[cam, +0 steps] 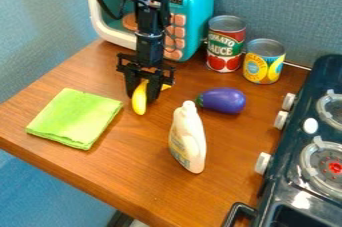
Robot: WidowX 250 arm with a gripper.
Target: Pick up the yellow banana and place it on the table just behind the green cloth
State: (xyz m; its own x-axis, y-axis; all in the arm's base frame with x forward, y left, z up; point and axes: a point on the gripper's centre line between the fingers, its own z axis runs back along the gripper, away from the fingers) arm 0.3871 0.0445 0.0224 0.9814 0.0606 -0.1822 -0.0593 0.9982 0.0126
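Landmark: white bottle (188, 138). Black gripper (143, 96) points down at yellow banana (139, 102), behind-left of bottle; can't tell if it's clamped or loose. Vertical pose probably suits top access. Purple eggplant (224, 100) behind bottle, green cloth (75, 118) left of it; both apart from gripper, likely leaving clearance.
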